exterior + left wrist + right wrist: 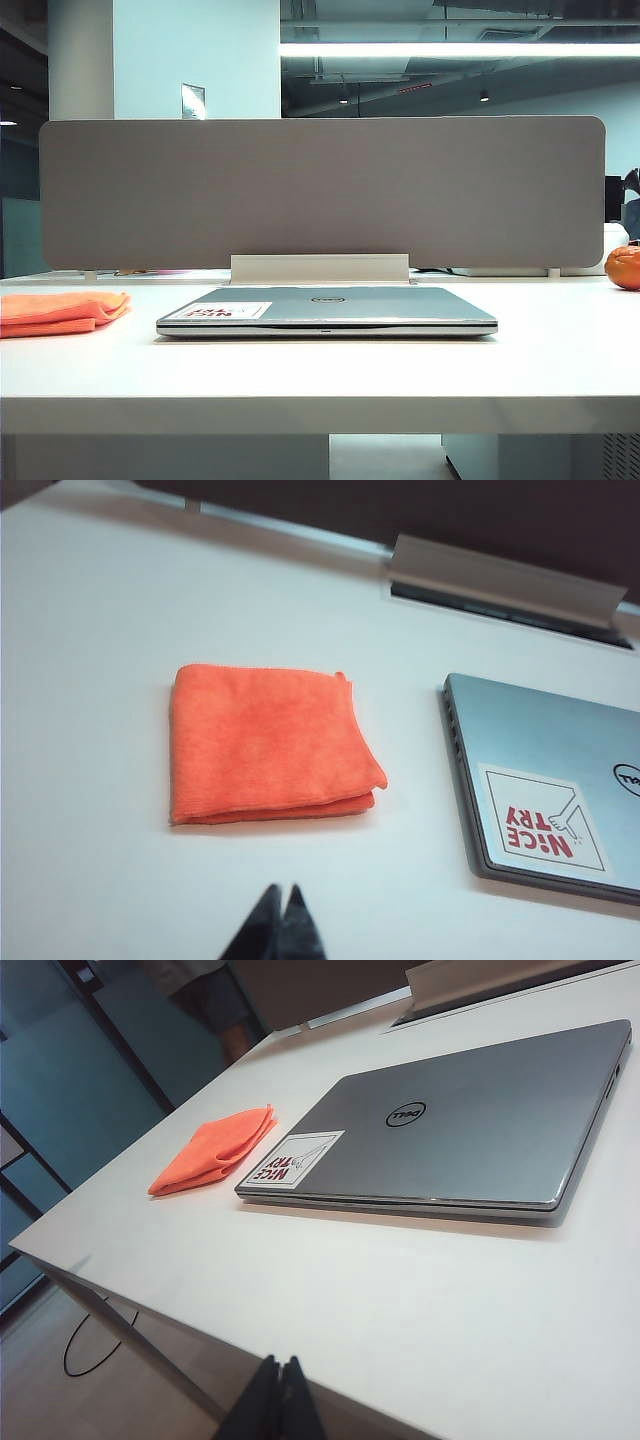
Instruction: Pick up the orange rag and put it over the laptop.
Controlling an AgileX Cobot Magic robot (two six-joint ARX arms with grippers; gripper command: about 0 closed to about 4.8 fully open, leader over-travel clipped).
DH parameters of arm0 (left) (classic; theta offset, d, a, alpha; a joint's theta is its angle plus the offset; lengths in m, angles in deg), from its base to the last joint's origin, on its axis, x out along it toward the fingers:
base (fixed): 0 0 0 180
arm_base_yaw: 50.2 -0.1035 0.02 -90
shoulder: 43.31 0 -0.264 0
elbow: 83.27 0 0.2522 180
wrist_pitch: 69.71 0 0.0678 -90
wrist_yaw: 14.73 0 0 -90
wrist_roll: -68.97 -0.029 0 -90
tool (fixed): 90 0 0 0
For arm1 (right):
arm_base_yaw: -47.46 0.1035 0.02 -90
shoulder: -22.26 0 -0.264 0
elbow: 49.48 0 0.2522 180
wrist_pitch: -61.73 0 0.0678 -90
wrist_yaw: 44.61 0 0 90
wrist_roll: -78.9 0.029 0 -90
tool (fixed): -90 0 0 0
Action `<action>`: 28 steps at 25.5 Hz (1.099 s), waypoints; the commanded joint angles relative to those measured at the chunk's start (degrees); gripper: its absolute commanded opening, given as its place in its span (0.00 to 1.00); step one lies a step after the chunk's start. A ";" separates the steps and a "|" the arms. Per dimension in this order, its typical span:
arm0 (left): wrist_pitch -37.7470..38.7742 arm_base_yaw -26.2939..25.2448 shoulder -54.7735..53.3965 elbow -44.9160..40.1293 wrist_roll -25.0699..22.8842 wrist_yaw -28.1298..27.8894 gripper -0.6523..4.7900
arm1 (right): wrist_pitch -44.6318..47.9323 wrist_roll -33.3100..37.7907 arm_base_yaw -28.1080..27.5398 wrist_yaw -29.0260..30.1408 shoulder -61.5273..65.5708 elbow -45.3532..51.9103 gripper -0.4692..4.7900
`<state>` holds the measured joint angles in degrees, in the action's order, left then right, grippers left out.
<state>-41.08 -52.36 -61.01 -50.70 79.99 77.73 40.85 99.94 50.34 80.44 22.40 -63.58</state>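
Observation:
The orange rag [60,311] lies folded flat on the white table at the left, also seen as a square fold [265,742] and from the side [213,1148]. The closed silver-grey laptop [325,309] sits mid-table, its Dell logo and white-and-red sticker up [560,780] [470,1120]. My left gripper [282,892] hovers shut over bare table a short way short of the rag, nothing between its fingers. My right gripper [279,1363] is shut and empty, over the table's front edge, well short of the laptop. Neither gripper shows in the exterior view.
A grey partition panel [320,190] stands along the back of the table, with a metal cable tray [500,580] at its foot. An orange fruit [624,267] sits at the far right. The table's edge [150,1310] drops to the floor near my right gripper.

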 commanded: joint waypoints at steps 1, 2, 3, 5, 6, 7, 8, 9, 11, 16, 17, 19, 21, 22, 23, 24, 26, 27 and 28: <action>-2.25 -0.07 -5.97 3.78 -0.04 0.33 0.11 | 0.96 0.17 -0.04 0.26 -0.09 0.17 0.08; -2.34 -0.07 -7.80 4.92 -0.04 0.33 0.11 | 0.96 0.20 -0.04 0.26 -0.09 0.17 0.08; -2.67 -0.07 -11.98 7.56 -0.04 0.26 0.11 | 0.96 0.17 -0.04 0.26 -0.09 0.17 0.08; -3.30 -0.07 -15.69 9.79 -0.04 0.17 0.11 | 0.96 0.17 -0.04 0.24 -0.09 0.17 0.08; -3.93 -0.07 -18.08 11.08 -0.04 0.17 0.11 | 0.94 0.17 -0.04 0.24 -0.09 0.17 0.08; -4.28 -0.07 -19.87 12.09 -0.04 0.17 0.11 | 0.94 0.17 -0.07 0.24 -0.09 0.17 0.08; -4.61 -0.07 -21.84 13.11 -0.02 0.17 0.11 | 0.94 0.17 -0.04 0.24 -0.09 0.17 0.08; -4.90 -0.07 -24.24 14.36 -0.02 0.17 0.11 | 0.96 0.17 -0.07 0.24 -0.09 0.17 0.08; -5.03 -0.09 -28.00 16.35 0.02 0.20 0.11 | 0.96 0.17 -0.07 0.24 -0.09 0.17 0.08; -7.10 -0.11 -42.62 23.71 0.17 0.20 0.11 | 0.92 0.17 -0.07 -0.37 -0.09 0.17 0.08; -7.41 -0.15 -44.11 24.30 0.17 0.17 0.11 | 0.92 0.17 -0.07 -0.37 -0.09 0.17 0.08; -7.76 -0.55 -47.32 25.62 0.20 0.33 0.11 | 0.94 0.17 -0.07 -0.37 -0.09 0.17 0.08; -7.72 -0.55 -50.56 26.93 0.22 0.17 0.11 | 0.92 0.17 -0.07 -0.37 -0.09 0.17 0.08; -7.61 -0.55 -51.93 27.50 0.22 0.15 0.11 | 0.90 0.17 -0.07 -0.37 -0.09 0.17 0.08; -7.56 -0.61 -53.33 28.06 0.22 0.15 0.11 | 0.92 0.17 -0.07 -0.37 -0.09 0.17 0.08; -7.37 -1.01 -55.10 28.85 0.59 0.26 0.11 | 0.92 0.17 -0.04 -0.37 -0.07 0.17 0.08; -6.80 -1.88 -57.70 30.10 2.60 0.46 0.11 | 0.92 0.17 -0.04 -0.37 -0.09 0.17 0.08; -6.58 -2.23 -59.19 30.82 3.96 0.81 0.11 | 0.90 0.17 -0.04 -0.39 -0.09 0.17 0.08; -6.40 -2.67 -60.28 31.34 4.85 1.25 0.11 | 0.87 0.17 -0.04 -0.39 -0.09 0.17 0.08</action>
<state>-47.53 -54.43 -120.37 -20.19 82.51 78.26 40.92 99.96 50.32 80.09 22.40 -63.58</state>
